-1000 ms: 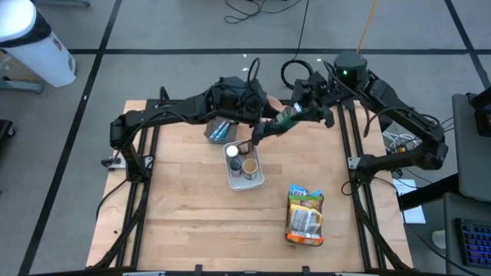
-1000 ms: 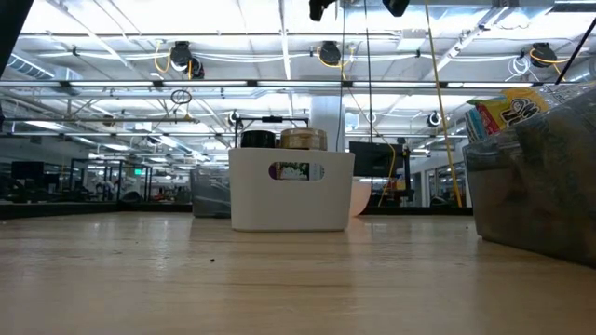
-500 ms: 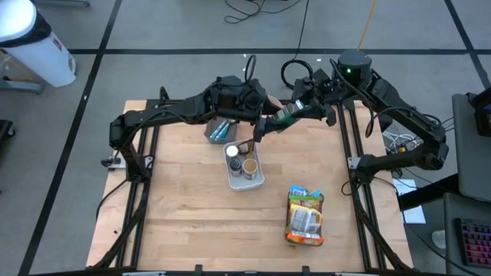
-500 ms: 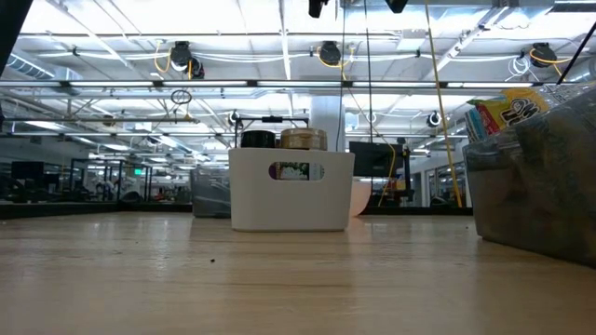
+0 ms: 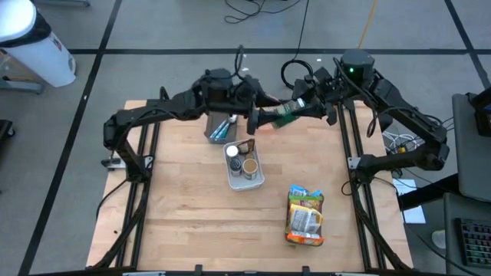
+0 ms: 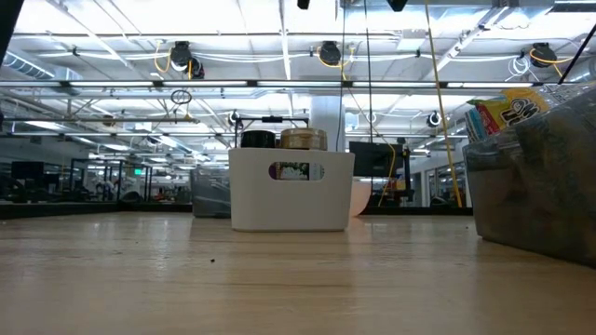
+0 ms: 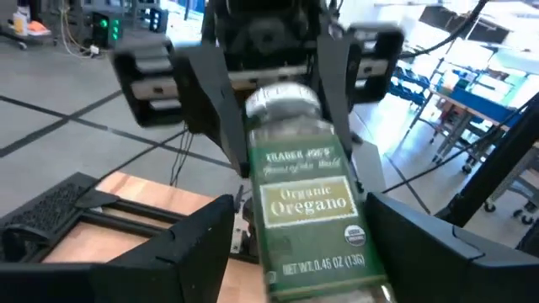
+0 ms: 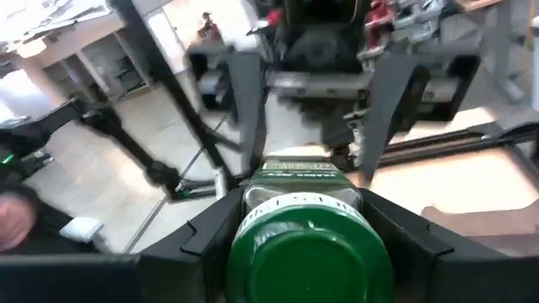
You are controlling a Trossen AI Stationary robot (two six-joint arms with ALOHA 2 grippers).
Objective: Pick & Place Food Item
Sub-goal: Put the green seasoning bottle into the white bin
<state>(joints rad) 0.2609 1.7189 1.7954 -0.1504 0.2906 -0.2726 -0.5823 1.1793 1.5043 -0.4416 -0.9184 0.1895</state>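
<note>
A glass jar of oregano (image 5: 285,115) with a green lid hangs high above the table's far edge, between my two arms. My right gripper (image 5: 301,107) is shut on its lid end. My left gripper (image 5: 261,120) stands open and level at the jar's bottom end. Its fingers (image 7: 206,240) flank the glass (image 7: 307,202), and a gap shows on at least one side. A white bin (image 5: 244,182) with jars in it stands below on the table. My right gripper pinches the jar's green lid (image 8: 253,244) between its two fingers, one on each side. The fingers come level from the table's right side and lie along the jar. The jar lies roughly level, lid toward my right wrist, lifted clear of everything.
A colourful snack bag (image 5: 305,216) lies toward the near right. Utensils in a grey holder (image 5: 219,130) stand left of the bin, under my left arm. In the low view the bin (image 6: 291,191) stands mid-table and the bag (image 6: 531,158) is at the right.
My left gripper was already at the jar and about level, and has risen a little; its fingers now flank the jar's bottom end. My right gripper has kept the jar in place.
</note>
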